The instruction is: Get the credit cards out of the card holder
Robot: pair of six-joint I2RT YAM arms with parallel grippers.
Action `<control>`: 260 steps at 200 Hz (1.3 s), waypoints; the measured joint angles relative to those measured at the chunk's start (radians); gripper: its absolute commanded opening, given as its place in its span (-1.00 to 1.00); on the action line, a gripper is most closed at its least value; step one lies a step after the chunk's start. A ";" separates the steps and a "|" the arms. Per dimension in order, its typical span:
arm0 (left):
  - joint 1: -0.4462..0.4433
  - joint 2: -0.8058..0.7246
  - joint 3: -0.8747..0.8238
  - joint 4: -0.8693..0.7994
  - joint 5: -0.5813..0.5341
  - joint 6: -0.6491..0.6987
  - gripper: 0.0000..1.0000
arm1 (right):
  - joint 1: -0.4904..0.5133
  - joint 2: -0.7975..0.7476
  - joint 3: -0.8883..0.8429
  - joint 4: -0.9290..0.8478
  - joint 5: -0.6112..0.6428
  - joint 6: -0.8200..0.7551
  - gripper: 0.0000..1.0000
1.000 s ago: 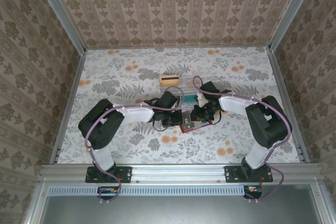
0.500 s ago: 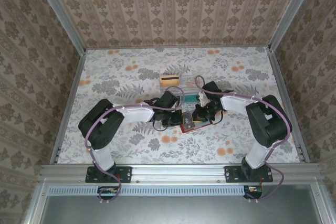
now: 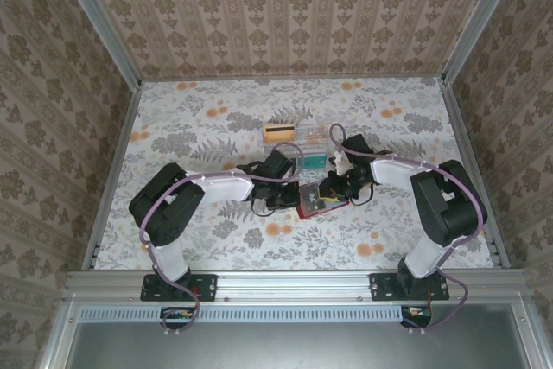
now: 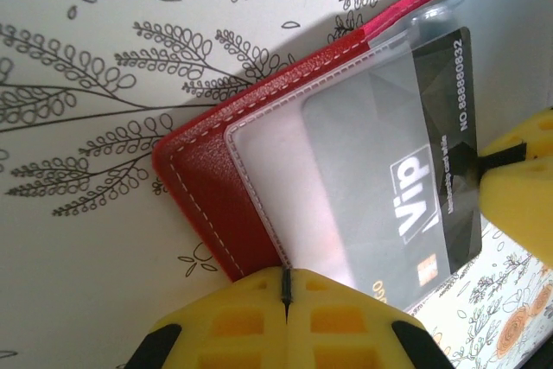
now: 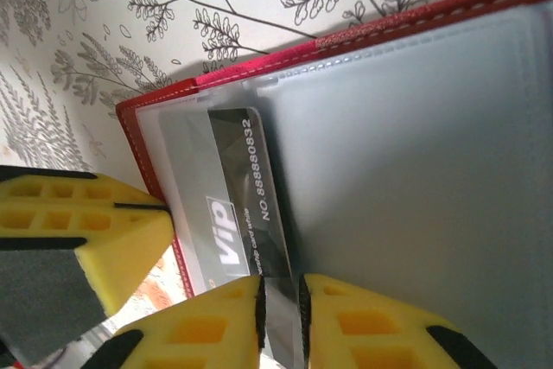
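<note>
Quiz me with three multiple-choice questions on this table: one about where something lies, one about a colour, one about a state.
1. Where does the thin tan plastic card with a dark stripe lie?
A. In the clear plastic tray, apart from the small flat red folding wallet
B. Tucked inside the wallet
C. On an arm's base

2. What colour is the flat plastic card printed VIP?
A. White
B. Black
C. Green

3. How is the wallet?
A. Folded shut
B. Lying open
C. Standing on edge

Answers:
1 A: the top view shows it in the clear plastic tray, beyond the wallet.
2 B: both wrist views show its black face with pale lettering.
3 B: its clear plastic sleeves face up, with the red edge around them.
</note>
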 measured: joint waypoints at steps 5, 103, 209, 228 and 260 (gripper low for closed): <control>0.000 0.000 0.000 0.000 0.000 0.000 -1.00 | 0.000 0.000 -0.003 0.007 -0.007 -0.002 -0.45; 0.000 0.000 0.000 -0.001 0.000 0.011 -1.00 | 0.000 0.042 -0.011 0.086 -0.069 -0.003 -0.96; 0.013 -0.001 0.000 -0.008 0.009 0.037 -1.00 | -0.066 -0.085 -0.021 -0.002 0.028 -0.038 -1.00; 0.017 -0.002 0.000 -0.010 0.013 0.042 -1.00 | -0.086 -0.137 -0.022 -0.037 0.064 -0.047 -1.00; 0.025 -0.003 0.000 -0.019 0.023 0.053 -1.00 | -0.100 -0.211 -0.021 -0.093 0.120 -0.057 -1.00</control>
